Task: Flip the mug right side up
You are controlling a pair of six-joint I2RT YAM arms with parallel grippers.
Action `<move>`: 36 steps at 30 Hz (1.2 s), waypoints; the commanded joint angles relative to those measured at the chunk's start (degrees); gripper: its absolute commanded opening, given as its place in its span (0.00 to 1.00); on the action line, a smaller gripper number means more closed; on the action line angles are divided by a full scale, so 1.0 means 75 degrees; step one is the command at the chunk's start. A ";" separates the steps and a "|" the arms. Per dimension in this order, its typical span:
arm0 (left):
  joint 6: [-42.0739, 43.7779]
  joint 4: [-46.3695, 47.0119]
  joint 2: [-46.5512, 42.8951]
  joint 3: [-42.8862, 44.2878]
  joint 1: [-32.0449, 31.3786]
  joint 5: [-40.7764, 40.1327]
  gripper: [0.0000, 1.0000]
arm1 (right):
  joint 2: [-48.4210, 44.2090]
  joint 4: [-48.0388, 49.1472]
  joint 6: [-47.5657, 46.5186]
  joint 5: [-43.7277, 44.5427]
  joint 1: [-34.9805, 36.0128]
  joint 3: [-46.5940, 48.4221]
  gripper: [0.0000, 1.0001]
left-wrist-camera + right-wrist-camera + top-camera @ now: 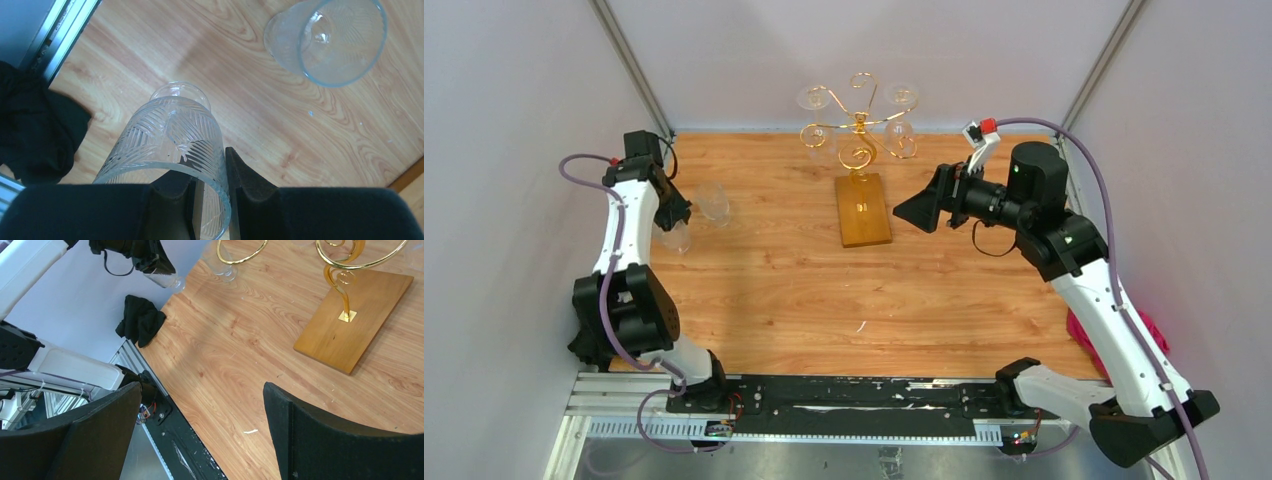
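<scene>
Six glass mugs, one gold rack, one black cloth.

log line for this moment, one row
left gripper: shut on glass mug rim | right gripper: open, empty | second glass: on table

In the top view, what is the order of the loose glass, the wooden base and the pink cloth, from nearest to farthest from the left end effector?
1. Loose glass, just right of the left end effector that grips the mug.
2. Wooden base, in the middle, toward the back.
3. Pink cloth, at the far right edge.
</scene>
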 commanded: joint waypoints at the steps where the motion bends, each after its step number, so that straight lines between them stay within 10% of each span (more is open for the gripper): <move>1: 0.0114 0.0574 0.0580 0.0093 0.0106 0.0000 0.00 | 0.0041 0.0225 -0.0019 -0.0180 -0.0081 -0.0124 0.96; 36: 0.0435 0.1578 0.2664 0.0553 0.0405 0.0043 0.00 | 0.0542 0.0889 0.0442 -0.0485 -0.0085 -0.0491 0.96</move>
